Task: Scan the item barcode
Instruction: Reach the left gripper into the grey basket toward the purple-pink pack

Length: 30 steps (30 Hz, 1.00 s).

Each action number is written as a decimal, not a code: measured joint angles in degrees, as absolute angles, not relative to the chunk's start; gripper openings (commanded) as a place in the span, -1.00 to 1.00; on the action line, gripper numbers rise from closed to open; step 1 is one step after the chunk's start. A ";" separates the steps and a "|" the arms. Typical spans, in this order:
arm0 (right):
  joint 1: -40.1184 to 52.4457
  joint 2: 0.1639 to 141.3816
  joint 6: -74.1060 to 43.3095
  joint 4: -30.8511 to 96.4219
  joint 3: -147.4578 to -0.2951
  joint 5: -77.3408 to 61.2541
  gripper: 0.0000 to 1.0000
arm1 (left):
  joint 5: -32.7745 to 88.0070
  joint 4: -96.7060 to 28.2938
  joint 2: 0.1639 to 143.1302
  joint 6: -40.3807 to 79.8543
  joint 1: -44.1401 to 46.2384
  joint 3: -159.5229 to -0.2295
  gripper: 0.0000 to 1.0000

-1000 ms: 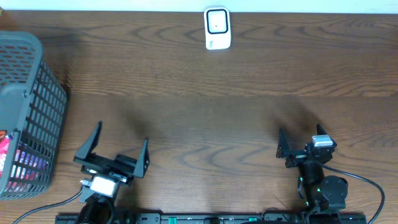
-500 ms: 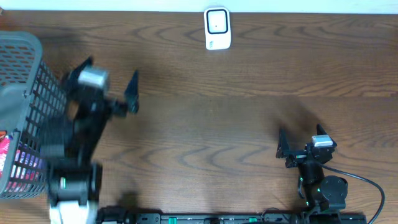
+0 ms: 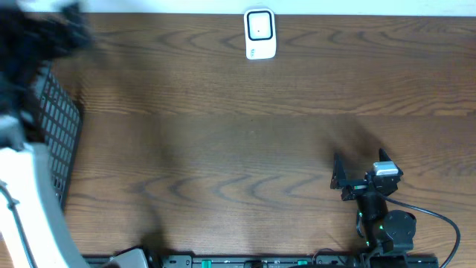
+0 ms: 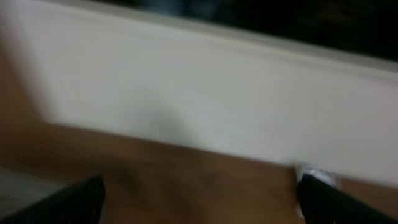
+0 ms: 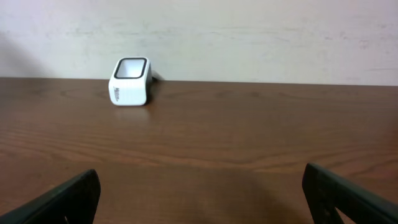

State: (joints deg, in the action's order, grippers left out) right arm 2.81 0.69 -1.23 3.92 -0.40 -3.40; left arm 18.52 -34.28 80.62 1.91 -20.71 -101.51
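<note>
The left gripper has its two dark fingers spread wide with nothing between them. Its wrist view is heavily blurred, showing brown wood under the jaws, a pale band above it with darkness beyond, and the small white scanner by the right finger. From overhead this gripper is a dark smear in the far left corner of the scene, at the far end of the grey plastic mesh basket. The white arm link behind it covers most of that basket, so the item to be scanned cannot be seen. The right gripper likewise stands fully apart and empty, low over the near right part of the dark brown wooden table, pointing toward the far edge. Ahead of it and somewhat to its left, well apart, the small white box-shaped barcode scanner with a dark window stands upright on the wood at the far edge, close to the pale wall. A black cable loops out beside the right arm near the table's front edge.
</note>
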 measured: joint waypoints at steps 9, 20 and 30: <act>2.81 0.69 -1.23 3.90 -0.40 -3.40 0.99 | 8.75 -42.19 89.95 4.40 -29.21 -107.46 0.96; 2.81 0.69 -1.23 3.88 -0.40 -3.40 0.99 | -9.47 -49.39 91.81 27.24 -42.87 -107.39 0.96; 2.81 0.69 -1.23 3.88 -0.40 -3.40 0.99 | -14.20 -58.76 96.40 38.17 -43.83 -100.84 0.96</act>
